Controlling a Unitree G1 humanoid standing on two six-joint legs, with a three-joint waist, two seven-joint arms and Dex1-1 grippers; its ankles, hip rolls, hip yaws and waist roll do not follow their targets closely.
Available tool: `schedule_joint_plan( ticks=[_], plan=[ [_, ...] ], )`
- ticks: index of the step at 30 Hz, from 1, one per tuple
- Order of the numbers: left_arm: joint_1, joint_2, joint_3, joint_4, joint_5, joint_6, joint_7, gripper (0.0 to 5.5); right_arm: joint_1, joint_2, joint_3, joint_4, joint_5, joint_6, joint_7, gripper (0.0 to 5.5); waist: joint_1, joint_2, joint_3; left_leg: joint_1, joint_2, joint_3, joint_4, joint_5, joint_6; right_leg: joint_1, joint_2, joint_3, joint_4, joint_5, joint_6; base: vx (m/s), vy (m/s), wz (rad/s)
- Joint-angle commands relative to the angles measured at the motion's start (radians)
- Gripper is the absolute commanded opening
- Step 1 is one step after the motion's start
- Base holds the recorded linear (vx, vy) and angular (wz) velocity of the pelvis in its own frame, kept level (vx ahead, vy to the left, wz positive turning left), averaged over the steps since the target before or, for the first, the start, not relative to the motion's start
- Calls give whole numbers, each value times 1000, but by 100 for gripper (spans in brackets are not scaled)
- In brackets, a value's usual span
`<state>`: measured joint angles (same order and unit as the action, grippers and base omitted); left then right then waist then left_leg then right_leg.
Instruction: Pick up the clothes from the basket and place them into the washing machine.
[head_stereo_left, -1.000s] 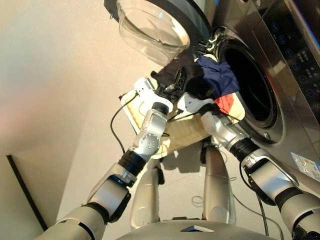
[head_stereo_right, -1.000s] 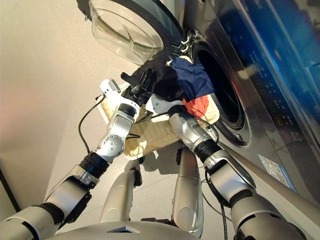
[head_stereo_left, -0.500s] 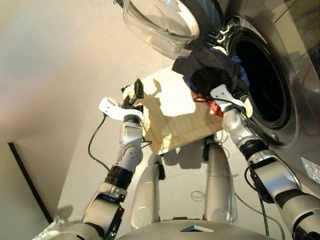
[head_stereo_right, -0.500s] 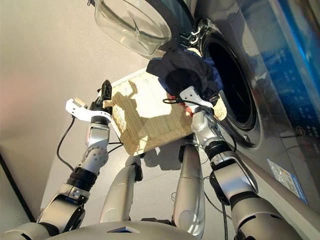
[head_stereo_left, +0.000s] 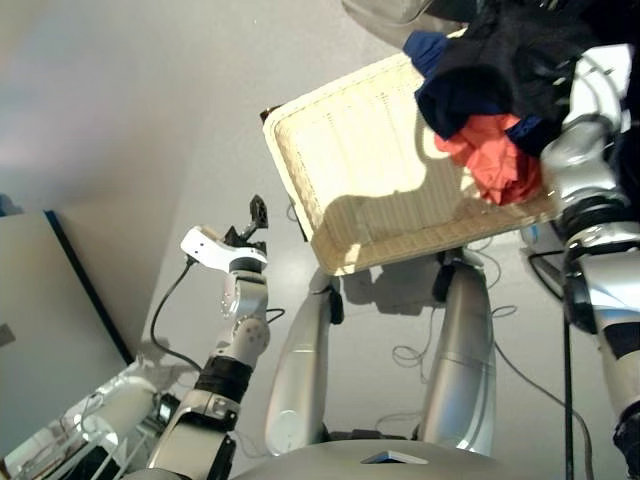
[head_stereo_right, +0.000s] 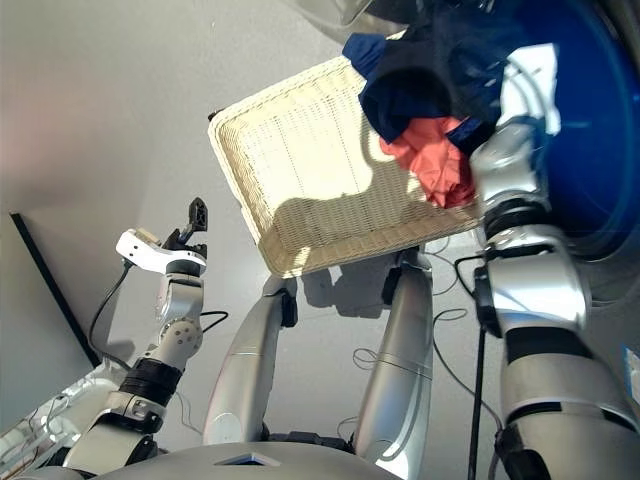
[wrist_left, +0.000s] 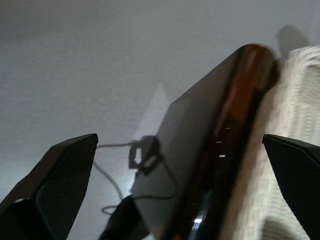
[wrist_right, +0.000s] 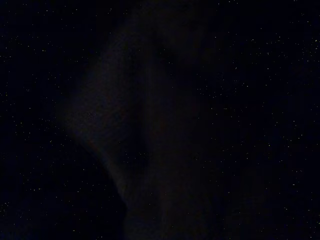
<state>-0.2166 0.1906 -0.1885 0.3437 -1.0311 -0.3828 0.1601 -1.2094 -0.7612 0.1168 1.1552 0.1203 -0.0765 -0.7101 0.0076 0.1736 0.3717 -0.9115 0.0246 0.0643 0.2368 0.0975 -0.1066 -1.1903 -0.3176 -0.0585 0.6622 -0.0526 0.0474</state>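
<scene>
The cream wicker basket (head_stereo_left: 370, 180) fills the upper middle of the eye views, its near part bare. At its far right corner hangs a bundle of the clothes: black and navy cloth (head_stereo_left: 480, 70) on top, coral red cloth (head_stereo_left: 495, 155) drooping onto the rim. My right arm (head_stereo_left: 585, 130) ends inside this bundle, and the cloth hides the gripper; the right wrist view is dark. My left gripper (head_stereo_left: 256, 212) is open and empty, low and well left of the basket. The washing machine (head_stereo_right: 600, 150) shows only as a dark blue-lit front at the far right.
Behind the left arm a pale flat panel (head_stereo_left: 50, 300) leans at the left edge. A glossy dark slab (wrist_left: 210, 150) lies beside the basket's rim (wrist_left: 295, 125) in the left wrist view. Loose cables (head_stereo_left: 415, 355) trail on the grey floor.
The camera has tilted down and left. My left arm has dropped away from the basket. The right arm has carried the bundle further up and right, toward the machine.
</scene>
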Motion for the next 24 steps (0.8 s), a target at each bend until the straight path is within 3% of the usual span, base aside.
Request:
schedule_joint_plan(
  ticks=[1,5,6,7,14,19,24],
  plan=[
    [36,37,69,-11,44,-26,6,550,-49,-119,-41,-160,24,-66,-206,0,-37,12,5,31,39,-36,245,-203,34,19,11,60,-40,120,108,0,0,0],
    [12,22,77,32,49,-45,18,550,-15,-82,-73,-226,6,-67,-233,0,-46,2,7,28,36,-36,251,-206,37,25,14,62,-40,121,107,0,0,0],
    [8,20,76,38,46,-49,17,550,-11,-62,-67,-229,9,-72,-219,324,-47,-1,7,29,36,-35,250,-206,37,29,15,60,-46,123,107,0,0,0],
    [2,18,76,46,44,-52,18,550,-6,-36,-60,-227,14,-77,-192,550,-48,-6,7,30,36,-35,251,-205,37,33,17,59,-51,126,106,0,0,0],
    [-37,48,64,77,57,-41,-15,550,44,78,36,-193,117,-159,88,550,-52,-33,11,67,45,-38,223,-194,27,91,25,46,-100,142,108,0,0,0],
    [-36,57,73,103,69,-29,-57,550,134,127,149,-284,52,-204,245,550,-53,-55,15,103,54,-35,189,-181,20,134,34,33,-144,156,110,0,0,0],
    [-85,47,78,162,66,-22,-93,550,194,172,241,-322,72,-230,413,550,-56,-80,20,133,61,-46,157,-167,12,165,43,16,-177,163,112,-11,-45,-36]
  ],
)
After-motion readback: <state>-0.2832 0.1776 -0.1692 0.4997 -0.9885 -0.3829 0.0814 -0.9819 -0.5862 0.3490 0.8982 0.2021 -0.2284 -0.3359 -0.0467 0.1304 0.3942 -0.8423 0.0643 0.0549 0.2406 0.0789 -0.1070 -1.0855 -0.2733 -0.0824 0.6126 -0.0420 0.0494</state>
